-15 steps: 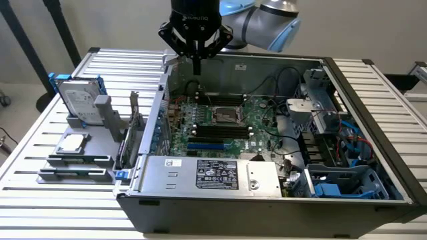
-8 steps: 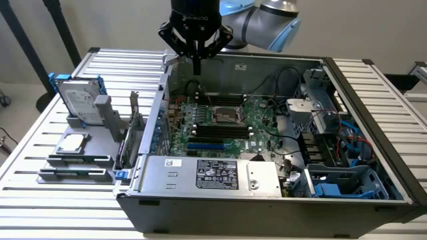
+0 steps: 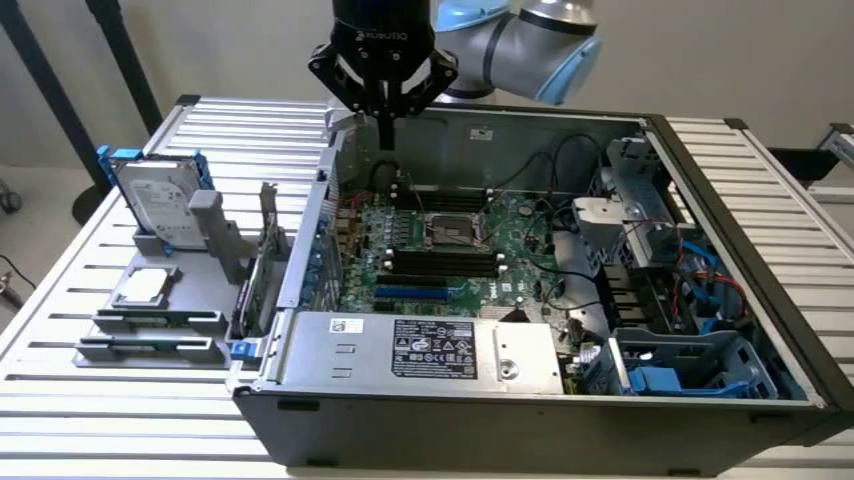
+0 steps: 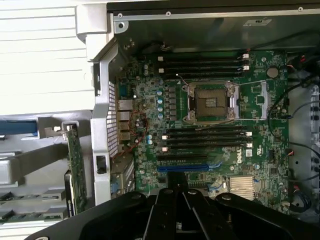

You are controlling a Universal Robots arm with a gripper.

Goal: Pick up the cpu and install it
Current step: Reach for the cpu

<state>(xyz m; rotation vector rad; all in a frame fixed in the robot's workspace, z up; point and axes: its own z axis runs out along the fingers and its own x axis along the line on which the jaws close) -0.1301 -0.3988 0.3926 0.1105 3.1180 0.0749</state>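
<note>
Nearest me in the exterior view, the white slatted surface (image 3: 120, 400) carries a dark grey computer case (image 3: 534, 425) lying open on its side. Just inside its near wall I see a silver metal power supply box (image 3: 427, 348) with a black and white label. Beyond that lies the green motherboard (image 3: 514, 285), with a blue expansion slot (image 3: 414, 293), rows of long black memory slots (image 3: 434, 262) and, mid-board, the square metal-framed processor socket (image 3: 450, 232), which looks bare. The wrist view looks straight down on that same socket (image 4: 210, 101). Off to the exterior view's left, outside the case, a grey plastic fixture (image 3: 147, 335) sits on the surface. The cpu (image 3: 144, 287), a small flat square chip with a silver top and pale edge, lies flat in a pocket of it, well apart from the tool. Behind the chip, a silver hard drive with blue rails (image 3: 158, 200) stands upright in the same fixture. The black tool (image 3: 384, 138) hangs from the blue and grey arm (image 3: 534, 40) over the motherboard. Its tips are drawn together, pointing down, with nothing gripped. In the wrist view I see its dark fingers (image 4: 165, 210) closed above the board.
</note>
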